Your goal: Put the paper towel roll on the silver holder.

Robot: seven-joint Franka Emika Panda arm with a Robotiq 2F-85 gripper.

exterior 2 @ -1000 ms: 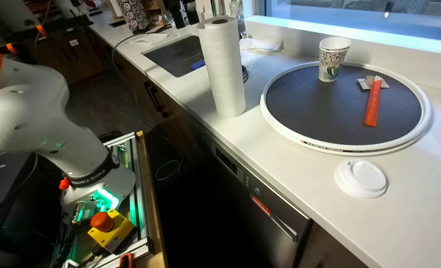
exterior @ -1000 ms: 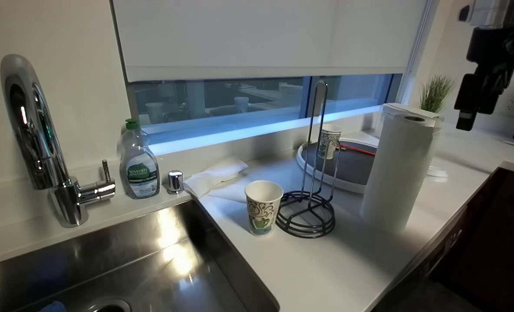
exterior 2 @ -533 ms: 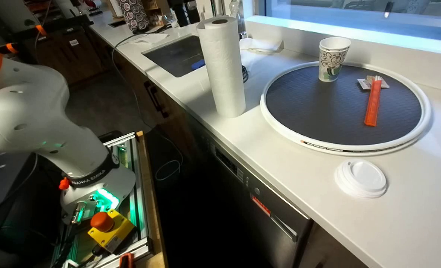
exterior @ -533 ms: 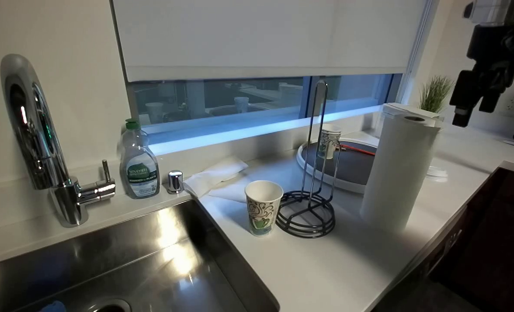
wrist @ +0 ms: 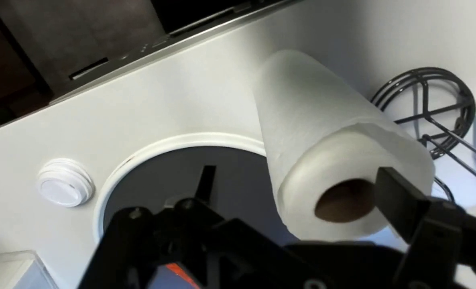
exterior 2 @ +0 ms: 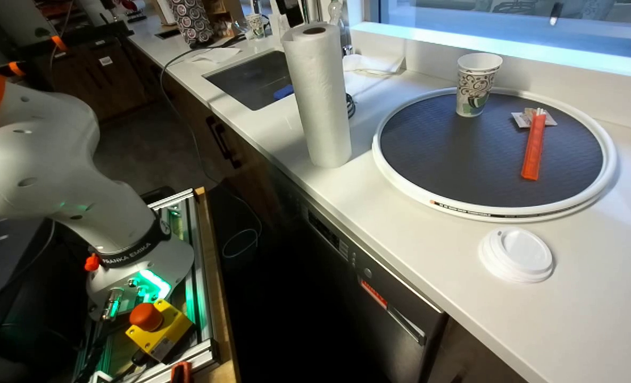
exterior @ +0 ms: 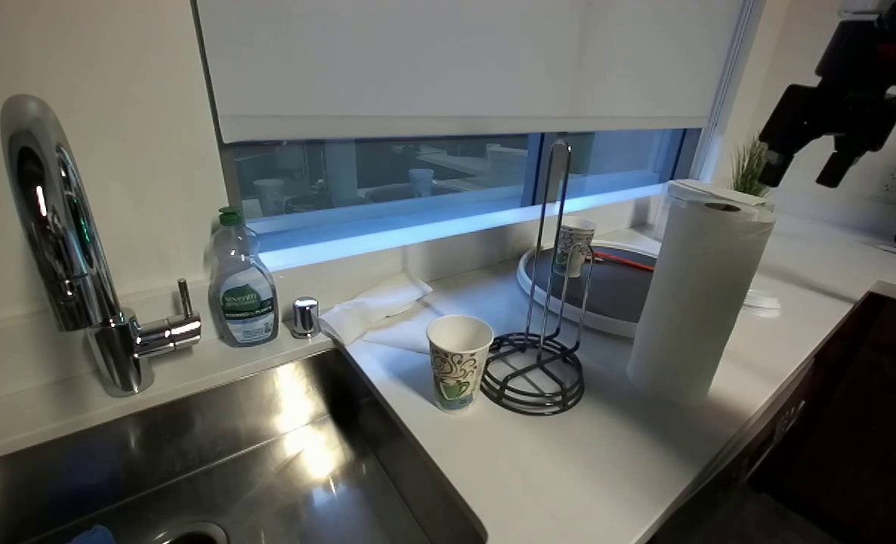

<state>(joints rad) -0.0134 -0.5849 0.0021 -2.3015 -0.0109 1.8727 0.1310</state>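
The paper towel roll, a tall white cylinder, stands upright on the counter in both exterior views (exterior: 697, 302) (exterior 2: 318, 96). The wrist view shows its top and brown core hole (wrist: 314, 104). The silver holder (exterior: 540, 363), a wire stand with a dark ringed base, stands beside the roll, bare. Part of its base shows behind the roll in an exterior view (exterior 2: 351, 105), and it is at the right in the wrist view (wrist: 426, 115). My gripper (exterior: 805, 172) is open and empty, above and beside the roll's top. In the wrist view its fingers (wrist: 298, 174) are wide apart.
A patterned paper cup (exterior: 459, 370) stands close by the holder's base. The sink (exterior: 267, 453), faucet (exterior: 63, 227) and soap bottle (exterior: 245, 283) lie beyond. A round dark tray (exterior 2: 454, 159) with a cup and a red packet (exterior 2: 533, 146) is beside the roll. A white lid lies near.
My gripper has turned, so both fingers now show spread apart, and it has moved slightly up and toward the roll. The roll, holder and cups have not moved.
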